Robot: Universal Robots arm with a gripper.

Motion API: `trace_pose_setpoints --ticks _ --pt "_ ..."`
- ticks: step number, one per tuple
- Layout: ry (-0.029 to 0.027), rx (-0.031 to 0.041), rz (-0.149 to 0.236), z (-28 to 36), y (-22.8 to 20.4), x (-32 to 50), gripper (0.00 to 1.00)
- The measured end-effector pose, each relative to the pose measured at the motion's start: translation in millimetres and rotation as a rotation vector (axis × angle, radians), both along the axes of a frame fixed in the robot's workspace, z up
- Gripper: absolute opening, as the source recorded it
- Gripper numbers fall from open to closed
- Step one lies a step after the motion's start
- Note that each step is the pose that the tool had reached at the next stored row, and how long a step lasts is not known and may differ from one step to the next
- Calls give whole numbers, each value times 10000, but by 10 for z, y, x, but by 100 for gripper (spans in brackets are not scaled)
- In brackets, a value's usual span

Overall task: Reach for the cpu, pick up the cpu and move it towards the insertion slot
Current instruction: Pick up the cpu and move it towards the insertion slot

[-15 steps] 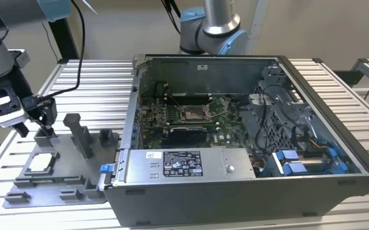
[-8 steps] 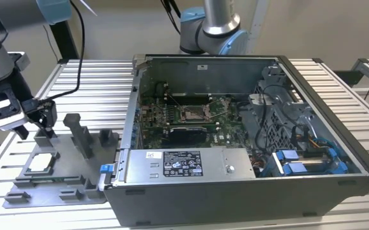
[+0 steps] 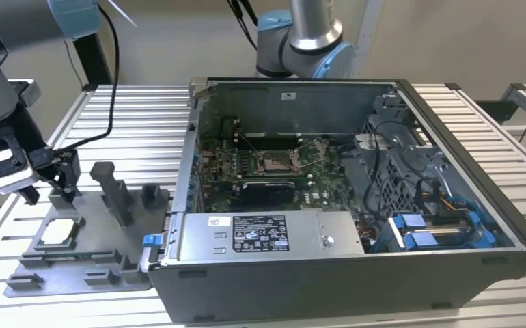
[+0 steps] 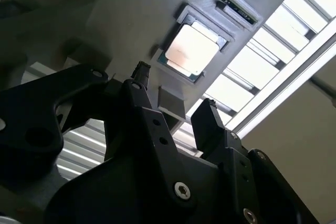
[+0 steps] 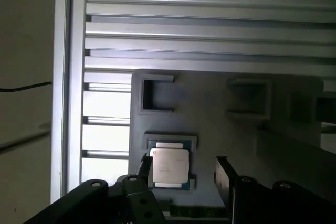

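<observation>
The cpu (image 3: 58, 231) is a pale silver square lying flat in a recess of the grey fixture plate (image 3: 80, 273), at the exterior view's left. My gripper (image 3: 52, 188) hangs open a little above the plate, just behind the cpu and not touching it. In both wrist views the chip (image 4: 191, 51) (image 5: 169, 167) lies beyond my two black fingertips (image 4: 139, 74) (image 5: 223, 169), with nothing held between them. The insertion slot (image 3: 277, 160), a silver-framed socket with a dark centre, sits on the green motherboard inside the open computer case, well to the exterior view's right of the gripper.
Tall grey fixture blocks (image 3: 117, 195) stand on the plate beside the gripper. The case wall (image 3: 188, 157) rises between the plate and the motherboard. A power supply (image 3: 268, 234) lies at the case's front. A second arm's base (image 3: 304, 41) stands behind. The table (image 3: 481, 137) is slatted aluminium.
</observation>
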State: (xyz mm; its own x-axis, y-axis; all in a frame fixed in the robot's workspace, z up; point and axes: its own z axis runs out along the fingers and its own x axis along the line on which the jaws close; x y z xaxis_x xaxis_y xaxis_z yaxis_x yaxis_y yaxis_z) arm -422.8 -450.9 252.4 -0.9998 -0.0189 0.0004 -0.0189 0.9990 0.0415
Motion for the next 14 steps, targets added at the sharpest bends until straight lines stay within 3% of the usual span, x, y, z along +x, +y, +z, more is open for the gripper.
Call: trace_pose_setpoints --ticks 7,14 --pt "-1 0 -9 -28 -120 0 0" --pt "-2 1 -16 -44 -209 0 0"
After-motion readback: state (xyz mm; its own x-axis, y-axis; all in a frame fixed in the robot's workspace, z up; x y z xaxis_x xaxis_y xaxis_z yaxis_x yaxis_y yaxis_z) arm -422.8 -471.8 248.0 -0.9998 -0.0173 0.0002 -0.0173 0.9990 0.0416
